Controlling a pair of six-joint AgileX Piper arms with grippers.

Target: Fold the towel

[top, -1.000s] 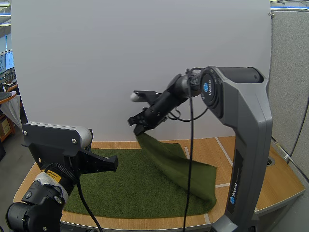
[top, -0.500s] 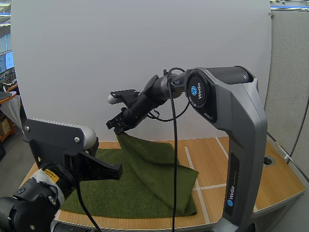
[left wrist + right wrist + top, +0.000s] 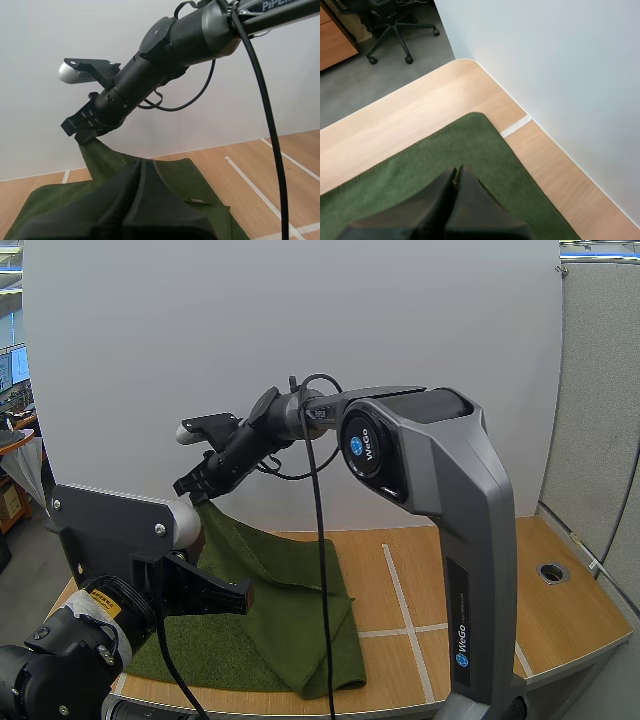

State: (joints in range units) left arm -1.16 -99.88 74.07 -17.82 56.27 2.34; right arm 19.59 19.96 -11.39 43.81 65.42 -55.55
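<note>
High view: right gripper (image 3: 196, 490), high over the wooden tabletop's (image 3: 480, 590) left rear edge, pinches a corner of the fuzzy dark green towel (image 3: 290, 600), which drapes down across the left half. Bare wood lies right of its edge. Left gripper (image 3: 240, 592), fingers closed together on nothing, hovers above the towel near the front-left corner.

A plain white panel (image 3: 150, 340) stands along the far edge of a light wooden table (image 3: 480, 570). The tabletop is marked with white tape lines (image 3: 400, 590) and pierced by a round cable hole (image 3: 549, 571) near its right edge. A grey partition (image 3: 600, 390) rises to the right. Grey floor (image 3: 20, 580) and lit monitors (image 3: 12, 365) lie beyond the left edge, under ceiling strip lights (image 3: 600, 252).
</note>
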